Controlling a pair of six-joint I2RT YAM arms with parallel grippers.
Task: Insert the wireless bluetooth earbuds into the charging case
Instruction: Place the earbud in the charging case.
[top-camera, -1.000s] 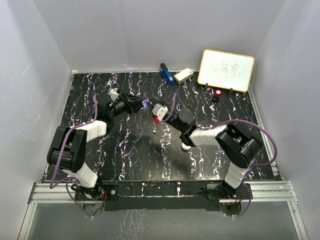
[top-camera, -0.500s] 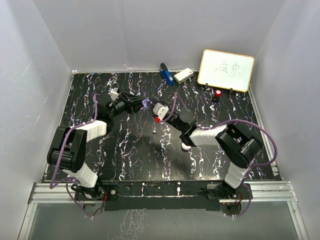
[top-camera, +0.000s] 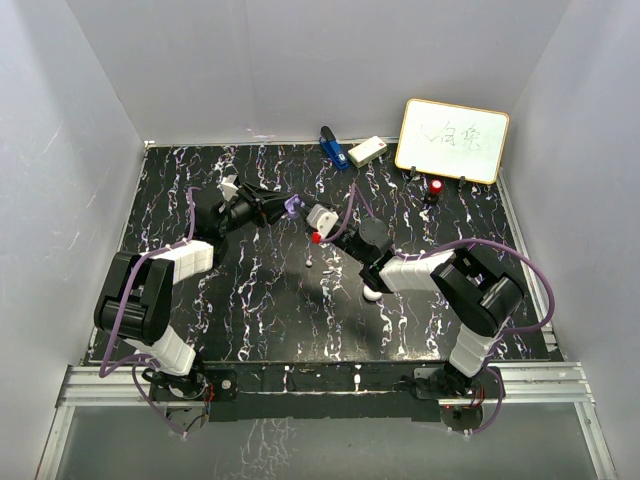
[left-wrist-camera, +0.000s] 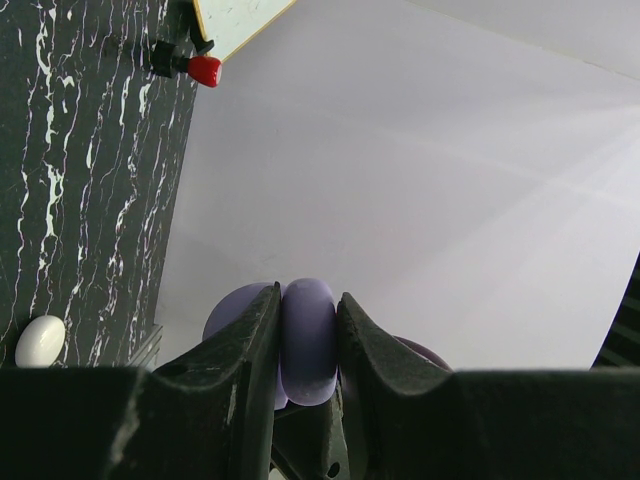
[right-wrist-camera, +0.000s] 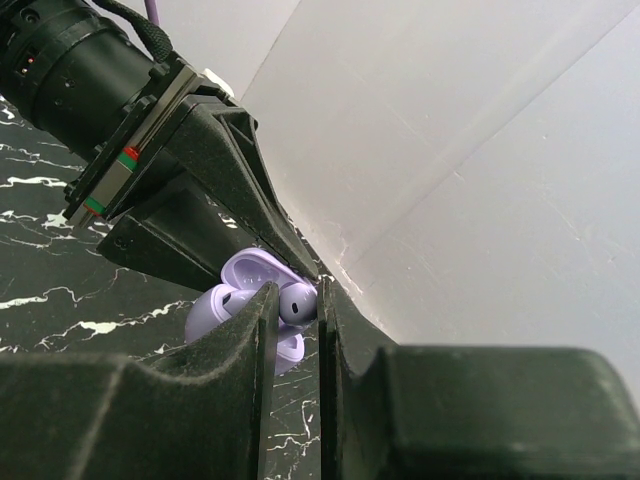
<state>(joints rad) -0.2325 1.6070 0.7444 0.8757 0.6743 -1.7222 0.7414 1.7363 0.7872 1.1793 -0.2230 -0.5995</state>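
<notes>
My left gripper (top-camera: 286, 209) is shut on an open pale purple charging case (left-wrist-camera: 308, 340), held above the table with its lid up (right-wrist-camera: 243, 272). My right gripper (right-wrist-camera: 297, 306) is shut on a pale purple earbud (right-wrist-camera: 298, 302), right at the case's open mouth and touching it. In the top view the two grippers meet near the table's middle, the right gripper (top-camera: 305, 214) just right of the purple case (top-camera: 292, 207). A tiny white piece (top-camera: 311, 262) lies on the table below them.
A white pebble-like case (top-camera: 372, 292) lies beside my right forearm and also shows as a white case (left-wrist-camera: 40, 340) in the left wrist view. At the back stand a whiteboard (top-camera: 452, 139), a red-capped knob (top-camera: 436, 186), a blue object (top-camera: 332, 148) and a white box (top-camera: 367, 151).
My right gripper has stayed still with the earbud, at the purple case. The left gripper and case have barely shifted.
</notes>
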